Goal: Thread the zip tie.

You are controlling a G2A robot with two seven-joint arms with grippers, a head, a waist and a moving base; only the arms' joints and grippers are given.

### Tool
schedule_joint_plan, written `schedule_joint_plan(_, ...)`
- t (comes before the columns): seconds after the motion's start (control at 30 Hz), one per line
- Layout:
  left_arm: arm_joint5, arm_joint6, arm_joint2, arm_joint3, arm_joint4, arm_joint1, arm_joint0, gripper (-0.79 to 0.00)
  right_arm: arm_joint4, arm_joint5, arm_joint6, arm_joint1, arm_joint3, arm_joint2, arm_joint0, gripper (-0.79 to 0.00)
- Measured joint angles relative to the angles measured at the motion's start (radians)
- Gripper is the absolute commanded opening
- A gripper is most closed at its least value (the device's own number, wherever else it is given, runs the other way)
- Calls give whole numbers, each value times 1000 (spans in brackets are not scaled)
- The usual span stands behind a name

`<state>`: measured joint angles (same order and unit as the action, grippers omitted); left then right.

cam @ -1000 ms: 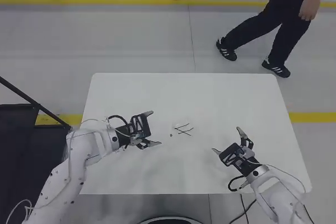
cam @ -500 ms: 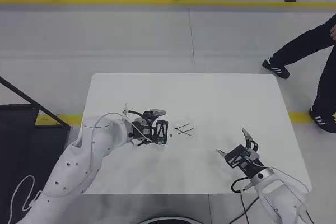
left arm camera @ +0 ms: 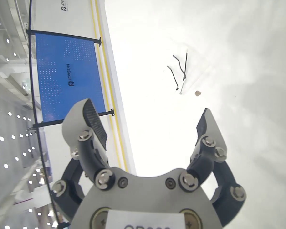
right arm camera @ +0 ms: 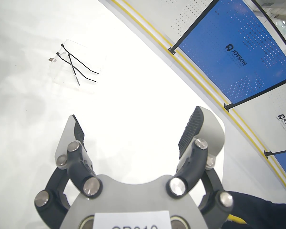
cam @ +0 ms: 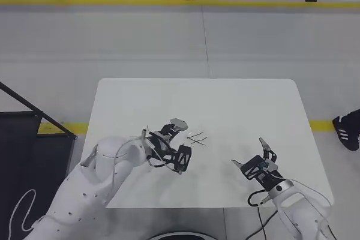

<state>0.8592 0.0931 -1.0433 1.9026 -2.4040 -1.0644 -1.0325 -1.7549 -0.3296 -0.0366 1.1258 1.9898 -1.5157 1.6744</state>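
A few thin black zip ties [cam: 197, 139] lie crossed on a clear plastic sheet near the middle of the white table [cam: 240, 102]. In the left wrist view the zip ties [left arm camera: 178, 72] lie ahead of the fingers. In the right wrist view the zip ties [right arm camera: 77, 65] lie farther off. My left gripper [cam: 181, 141] is open and empty, just left of the ties, its fingertips [left arm camera: 93, 115] spread wide. My right gripper [cam: 251, 153] is open and empty near the table's front right, well away from the ties.
A small tan scrap [left arm camera: 197, 93] lies on the table beside the ties. The table's front edge [cam: 228, 207] is close to my right arm. A person's shoe [cam: 346, 129] shows at the far right on the floor.
My left gripper has swung right toward the zip ties and turned over. The right gripper shifted slightly at first, then held still. The person walked off to the right.
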Motion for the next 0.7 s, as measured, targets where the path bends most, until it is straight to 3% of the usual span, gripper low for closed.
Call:
schedule_joint_plan(0.23,41,82,126,-64,-180,-2,117,0,0,0,0,0,0,0,0,0)
schedule_joint_plan(0.47,95,134,238,-192,-193,-30,249,0,0,0,0,0,0,0,0,0)
schedule_joint_plan(0.7,101,126,247,-206,-190,-34,259,0,0,0,0,0,0,0,0,0)
